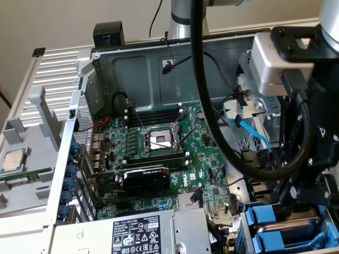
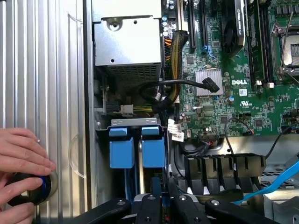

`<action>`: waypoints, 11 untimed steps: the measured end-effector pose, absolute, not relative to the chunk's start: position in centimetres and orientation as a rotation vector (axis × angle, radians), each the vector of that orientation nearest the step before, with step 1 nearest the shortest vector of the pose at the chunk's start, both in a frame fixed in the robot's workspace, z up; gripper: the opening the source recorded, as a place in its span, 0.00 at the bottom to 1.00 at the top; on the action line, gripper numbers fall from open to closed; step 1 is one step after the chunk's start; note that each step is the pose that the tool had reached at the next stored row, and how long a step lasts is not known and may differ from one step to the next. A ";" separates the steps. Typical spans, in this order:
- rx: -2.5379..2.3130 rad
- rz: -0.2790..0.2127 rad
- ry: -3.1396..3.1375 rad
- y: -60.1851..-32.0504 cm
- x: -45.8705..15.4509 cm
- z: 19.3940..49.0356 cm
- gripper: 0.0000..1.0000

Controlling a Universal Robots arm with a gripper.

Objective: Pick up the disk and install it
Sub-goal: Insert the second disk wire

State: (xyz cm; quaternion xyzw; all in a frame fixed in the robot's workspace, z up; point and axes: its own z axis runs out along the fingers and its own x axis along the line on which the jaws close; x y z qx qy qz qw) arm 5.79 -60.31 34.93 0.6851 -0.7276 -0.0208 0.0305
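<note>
Tool (image 2: pixel 161 205) fingertips are cut off at the wrist view's edge, jaws nearly shut, seemingly pinching the blue edge of the disk (image 2: pixel 154 147) in the drive bay; grip contact hard to confirm. Second blue carrier (image 2: pixel 121 149) sits just beside it. A person's hand (image 2: pixel 21 168) rests on a round knob (image 2: pixel 32 189) on the ribbed table beside the case.

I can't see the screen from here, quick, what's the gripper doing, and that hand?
Gripper: closed, down at the blue drive carriers; whether it holds anything cannot be told.
Person's hand: resting on a round black object.
</note>
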 end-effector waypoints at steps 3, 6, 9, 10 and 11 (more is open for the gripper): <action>2.113 -0.067 -2.243 -60.4 5.8 34.9 0.16; 2.114 -0.071 -2.245 -60.4 5.8 34.9 0.16; 2.116 -0.075 -2.246 -60.4 5.8 34.9 0.16; 2.116 -0.075 -2.247 -60.4 5.8 34.8 0.16; 2.116 -0.075 -2.247 -60.4 5.8 34.8 0.16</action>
